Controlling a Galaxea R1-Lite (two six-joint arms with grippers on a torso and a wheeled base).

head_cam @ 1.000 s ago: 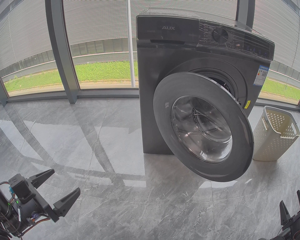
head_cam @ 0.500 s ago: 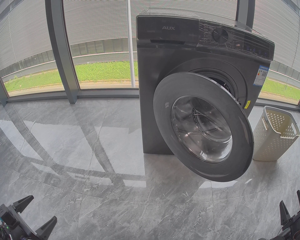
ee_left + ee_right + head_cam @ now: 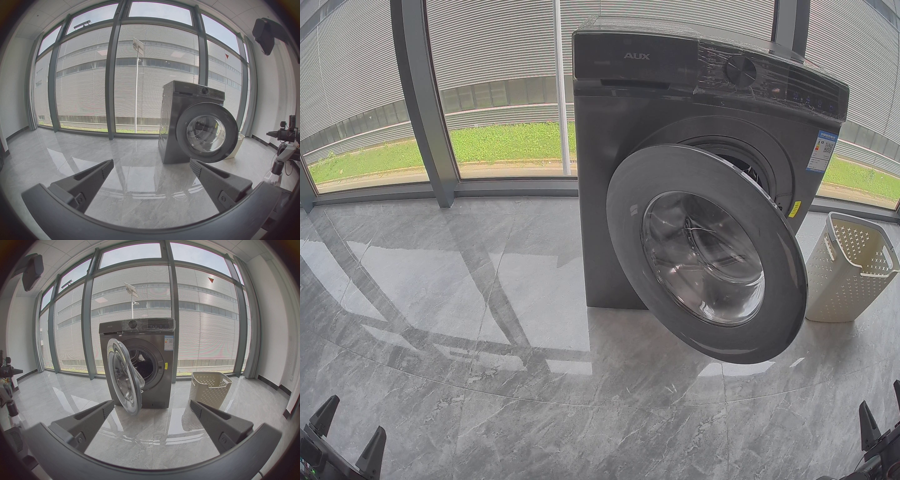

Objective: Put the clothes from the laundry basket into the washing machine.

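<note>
A dark grey washing machine (image 3: 650, 125) stands ahead with its round door (image 3: 706, 256) swung wide open; it also appears in the left wrist view (image 3: 175, 118) and the right wrist view (image 3: 150, 343). A cream laundry basket (image 3: 850, 269) sits on the floor to its right, also seen as the basket (image 3: 209, 387); no clothes show inside it. My left gripper (image 3: 350, 425) is low at the near left, open and empty, far from both. My right gripper (image 3: 150, 408) is open and empty, low at the near right.
Glossy grey floor tiles (image 3: 506, 281) spread wide to the left of and in front of the machine. Floor-to-ceiling windows with dark frames (image 3: 422, 100) run behind it. The open door juts out over the floor in front of the drum.
My left gripper has dropped down and back toward the near left corner of the head view, staying open. The right gripper, machine and basket have not moved.
</note>
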